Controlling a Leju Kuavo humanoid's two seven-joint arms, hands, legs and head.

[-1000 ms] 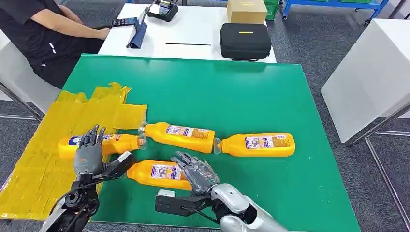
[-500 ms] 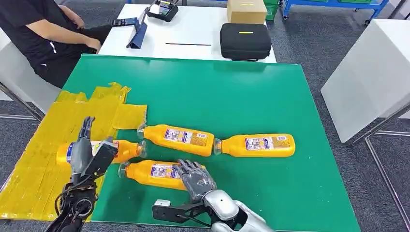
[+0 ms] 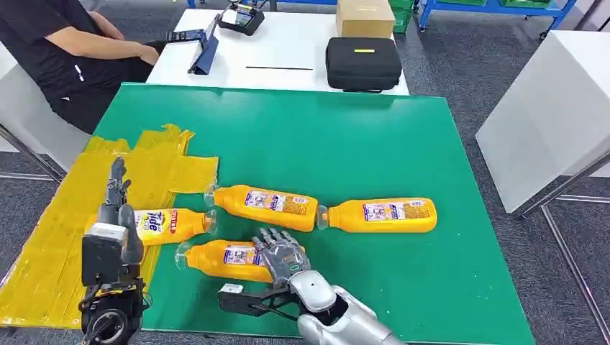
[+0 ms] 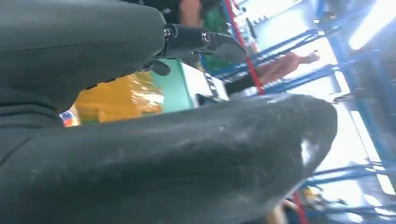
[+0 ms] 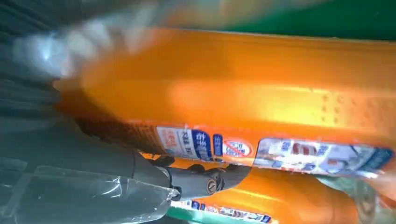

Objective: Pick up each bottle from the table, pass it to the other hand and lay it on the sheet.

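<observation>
Since a second ago your left hand (image 3: 113,215) has let go of the bottle on the sheet (image 3: 167,223): it has pulled back off the body and now stands upright, fingers straight and apart, holding nothing. That bottle lies on its side, base end on the yellow sheet (image 3: 65,237) and cap end over the green desk (image 3: 345,144); with the hand clear, its label shows and reads "Tide". Judged from this, one placement is nearly done, though the bottle straddles the sheet's edge.

Your right hand (image 3: 282,255) has come down on the nearest bottle (image 3: 223,259), fingers draped over its base end. The right wrist view shows orange plastic hard against the hand, but it is blurred, so you cannot tell whether the fingers have closed. Treat the grasp as unconfirmed.

Two more bottles lie on the desk: the middle bottle (image 3: 262,205) and the far right bottle (image 3: 381,215), the first's base end nearly touching the second's cap. Their label print is too small to read. The right wrist view shows a red prohibition symbol on a label strip.
</observation>
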